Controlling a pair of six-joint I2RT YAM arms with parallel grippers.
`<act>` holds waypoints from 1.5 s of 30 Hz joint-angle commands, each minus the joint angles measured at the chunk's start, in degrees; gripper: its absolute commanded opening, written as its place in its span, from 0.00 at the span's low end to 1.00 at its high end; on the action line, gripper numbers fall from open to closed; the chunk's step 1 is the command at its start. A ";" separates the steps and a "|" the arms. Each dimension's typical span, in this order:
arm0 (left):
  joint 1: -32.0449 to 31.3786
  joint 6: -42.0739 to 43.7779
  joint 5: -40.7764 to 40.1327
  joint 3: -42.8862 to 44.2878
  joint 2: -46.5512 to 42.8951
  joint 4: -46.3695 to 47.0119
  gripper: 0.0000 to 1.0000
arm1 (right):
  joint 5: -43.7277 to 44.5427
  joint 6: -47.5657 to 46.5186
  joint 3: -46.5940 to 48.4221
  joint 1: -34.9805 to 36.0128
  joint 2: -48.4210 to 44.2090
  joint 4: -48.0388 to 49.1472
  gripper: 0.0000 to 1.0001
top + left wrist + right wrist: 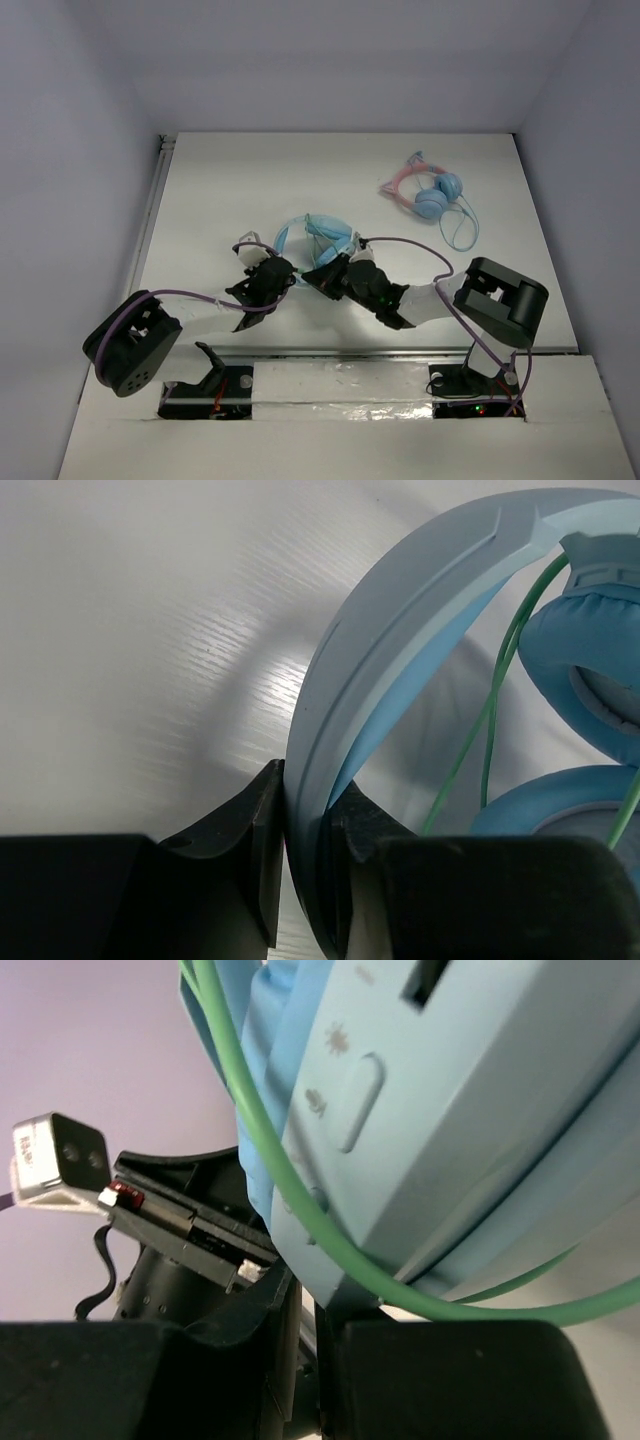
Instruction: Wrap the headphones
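Light-blue headphones [330, 236] held near the middle of the white table [230, 180], headband [400, 660] clamped between the jaws of the left gripper [305, 825], green cable [494, 705] draped past the cups [590, 650], right gripper [310, 1310] set close against one cup, its jaws closed, any hold not discernible.

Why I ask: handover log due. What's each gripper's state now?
Left gripper: closed on the headband of the headphones.
Right gripper: closed by the green cable; grip cannot be told.
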 commanded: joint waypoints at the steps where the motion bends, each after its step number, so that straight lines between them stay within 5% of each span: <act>1: -2.78 1.66 8.89 2.07 -1.20 1.69 0.00 | 8.41 -1.94 4.24 -1.79 2.60 -4.71 0.16; 20: -3.83 8.86 12.84 8.49 4.07 -5.97 0.00 | 4.02 -10.02 9.26 -1.18 4.46 -15.61 0.15; 36: -3.83 13.88 19.26 14.46 11.71 -9.57 0.00 | -2.76 -19.77 8.47 -0.65 -12.32 -30.55 0.28; 40: -3.30 14.49 19.26 15.61 12.60 -10.98 0.00 | -3.20 -22.85 9.96 -0.65 -17.42 -35.20 0.37; 45: -2.69 15.37 18.73 16.75 12.25 -12.04 0.00 | -1.71 -25.05 9.79 -0.65 -25.15 -40.91 0.34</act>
